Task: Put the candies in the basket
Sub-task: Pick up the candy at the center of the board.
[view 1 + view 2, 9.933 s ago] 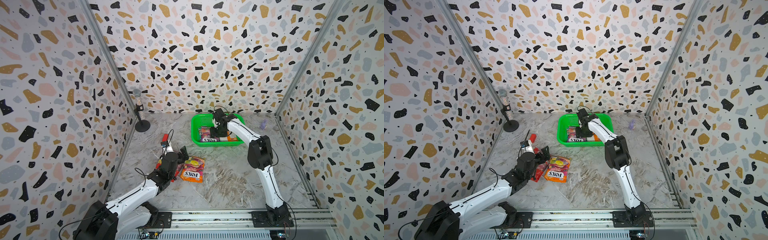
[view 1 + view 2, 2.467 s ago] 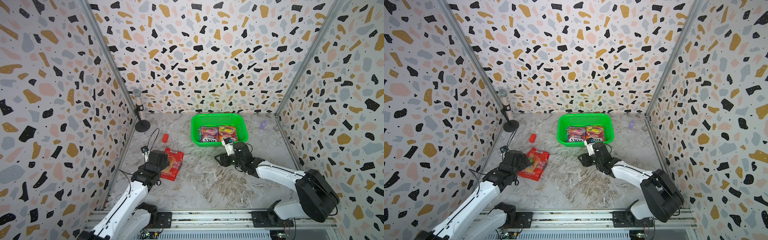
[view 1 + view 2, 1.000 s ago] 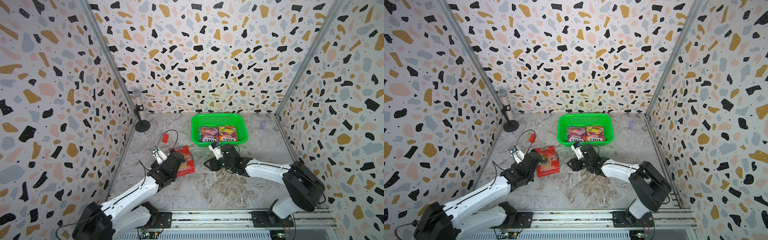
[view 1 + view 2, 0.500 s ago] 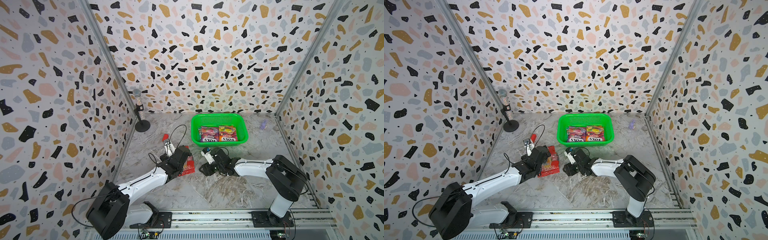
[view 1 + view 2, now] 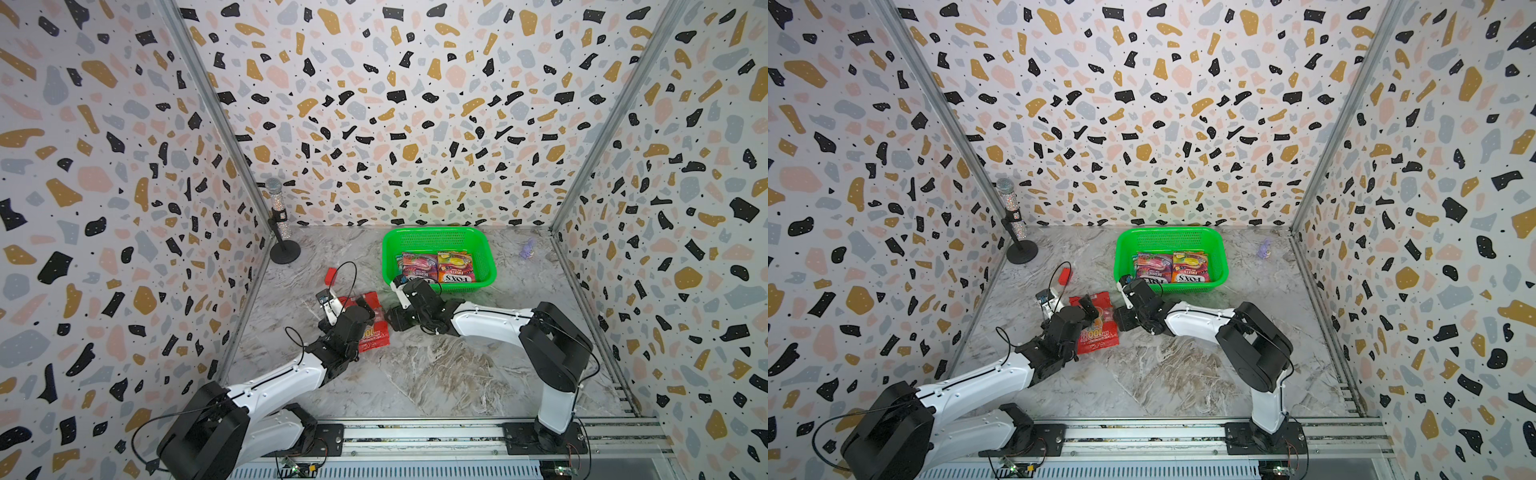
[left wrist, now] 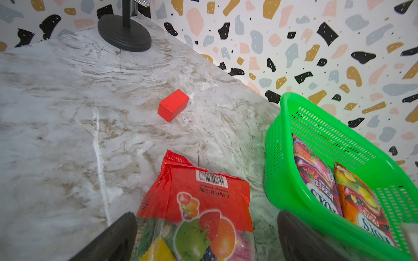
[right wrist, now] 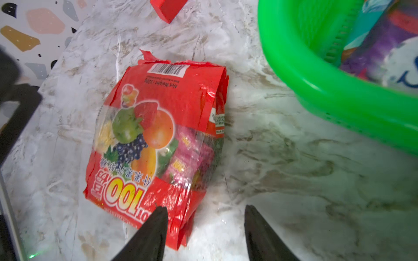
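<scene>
red candy bag lies outside the basket, an arm on either side

the large red candy bag (image 5: 376, 332) lies flat on the marble table (image 5: 436, 374) left of centre, just off the near left corner of the green basket (image 5: 436, 231), which sits toward the far edge. a purple bag (image 5: 419, 266) and an orange-yellow bag (image 5: 455, 264) rest side by side inside. the left gripper (image 6: 207, 215) straddles the red bag, jaws spread wide. the right gripper (image 7: 205, 208) hangs at the bag's other side, jaws apart, one tip over its edge. a red block (image 5: 331, 275) sits beyond
</scene>
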Robot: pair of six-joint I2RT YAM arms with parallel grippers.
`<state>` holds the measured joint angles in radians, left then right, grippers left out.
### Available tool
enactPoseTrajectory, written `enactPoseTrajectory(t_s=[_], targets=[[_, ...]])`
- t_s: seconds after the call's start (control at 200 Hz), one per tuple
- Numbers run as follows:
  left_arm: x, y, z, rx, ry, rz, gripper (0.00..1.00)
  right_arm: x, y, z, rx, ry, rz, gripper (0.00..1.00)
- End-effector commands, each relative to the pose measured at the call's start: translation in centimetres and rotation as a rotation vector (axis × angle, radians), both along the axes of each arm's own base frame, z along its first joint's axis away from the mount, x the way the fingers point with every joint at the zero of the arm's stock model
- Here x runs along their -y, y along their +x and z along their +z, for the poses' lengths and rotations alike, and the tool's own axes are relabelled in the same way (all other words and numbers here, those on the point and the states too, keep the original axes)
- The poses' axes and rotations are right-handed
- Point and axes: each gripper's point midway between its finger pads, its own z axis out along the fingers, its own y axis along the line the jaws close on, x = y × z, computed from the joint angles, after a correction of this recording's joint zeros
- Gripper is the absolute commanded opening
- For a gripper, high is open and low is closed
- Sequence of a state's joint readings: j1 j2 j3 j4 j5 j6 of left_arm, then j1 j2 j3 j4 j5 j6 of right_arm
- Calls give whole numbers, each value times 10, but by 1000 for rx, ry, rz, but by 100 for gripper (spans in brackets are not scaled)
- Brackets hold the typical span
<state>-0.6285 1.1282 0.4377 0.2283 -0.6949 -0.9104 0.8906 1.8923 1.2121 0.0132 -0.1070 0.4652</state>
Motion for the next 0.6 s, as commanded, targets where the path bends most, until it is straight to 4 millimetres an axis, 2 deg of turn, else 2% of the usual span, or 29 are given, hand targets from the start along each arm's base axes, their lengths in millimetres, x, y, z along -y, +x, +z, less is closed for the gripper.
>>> enactPoseTrajectory(t_s=[0.0, 0.11, 0.215, 0.39, 0.516, 0.591], targets=[[-19, -5, 6, 66, -72, 111, 100, 2, -3, -17, -62, -82, -11, 58], [-31, -13, 4, 84, -101, 170, 100, -6, -5, -28, -107, -84, 12, 58], [-33, -13, 5, 81, -85, 177, 100, -9, -9, -36, -126, -89, 20, 56], [-33, -13, 6, 81, -85, 179, 100, -10, -14, -25, -110, -59, 39, 56], [-59, -29, -2, 97, -138, 336, 100, -16, -19, -8, -85, 0, 86, 58], [-77, -42, -11, 111, -162, 448, 100, -20, -21, -10, -90, -3, 114, 61]])
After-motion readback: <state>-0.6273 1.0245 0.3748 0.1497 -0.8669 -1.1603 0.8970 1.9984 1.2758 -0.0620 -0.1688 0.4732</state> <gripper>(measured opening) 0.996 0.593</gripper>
